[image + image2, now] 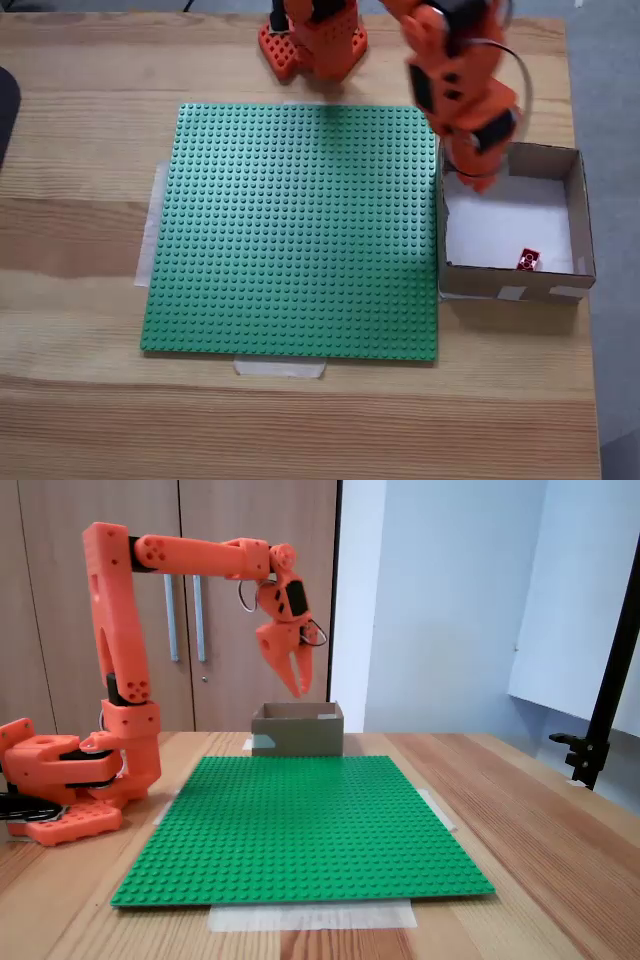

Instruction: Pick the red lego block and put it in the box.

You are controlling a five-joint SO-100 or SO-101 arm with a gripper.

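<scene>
Hovering: orange two-finger claw (297,683), tips slightly spread, empty above square brown cardboard box (582,215)
Brick: small red studded lego block (528,260) lying inside
Advice: lift straight, clearing walls

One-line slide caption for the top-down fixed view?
Red block lies in the box; the claw hangs above it.

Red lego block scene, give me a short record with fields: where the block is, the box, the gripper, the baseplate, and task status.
red lego block: lying on the box's white floor, near the front wall in the top-down fixed view
box: open, beside the baseplate's right edge
gripper: raised above the box, holding nothing, jaws slightly apart
green baseplate: taped to the table
status: block looks delivered
</scene>
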